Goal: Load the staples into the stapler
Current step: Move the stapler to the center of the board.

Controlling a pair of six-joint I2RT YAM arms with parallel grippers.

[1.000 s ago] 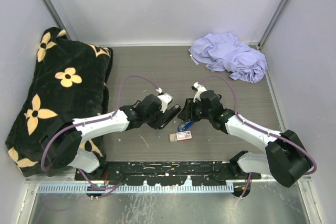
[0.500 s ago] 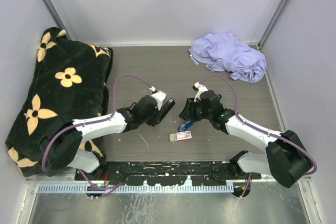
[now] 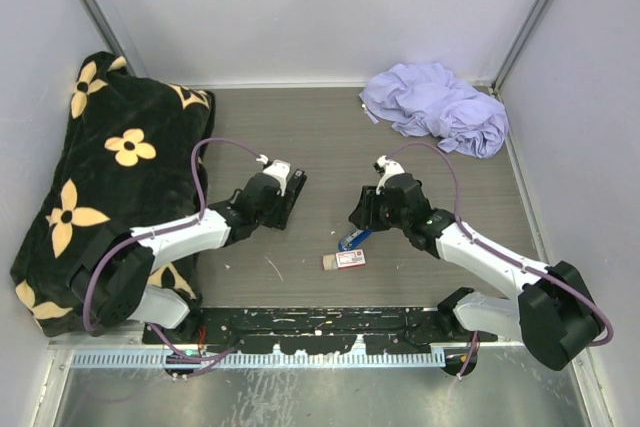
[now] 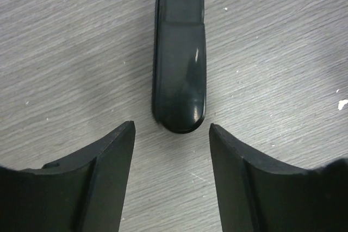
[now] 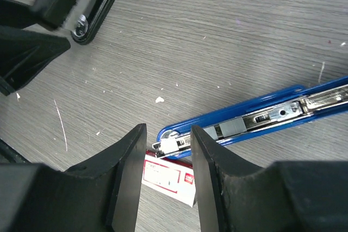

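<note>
1. Table (image 3: 300, 127): grey wood-grain top, enclosed by pale walls.

2. Blanket (image 3: 110, 177): black with yellow flowers, heaped along the left side of the table.

3. Cloth (image 3: 440, 107): lavender, crumpled in the far right corner.

4. Left gripper (image 4: 171, 129): positioned left of the table's centre. The jaws are held moderately apart and nothing is gripped. The rounded end of the black stapler is seen just beyond the fingertips (image 4: 117, 145), with bare table showing on either side of it.

5. Right gripper (image 5: 168, 131): positioned right of centre, well apart from the left one. The jaws are parted by a narrow gap and nothing is clamped. The front end of the blue stapler and part of the staples are seen below through the gap.

6. Black stapler (image 4: 179, 80): glossy, laid flat on the table and closed, as far as can be seen.

7. Blue stapler (image 5: 261, 115): laid on the table near its front centre, with its metal magazine channel exposed along the top.

8. Staples (image 3: 347, 259): a small white box with a red label, laid flat on the table just beside the front tip of the blue stapler, on its near side. Whether contact is made cannot be told.
</note>
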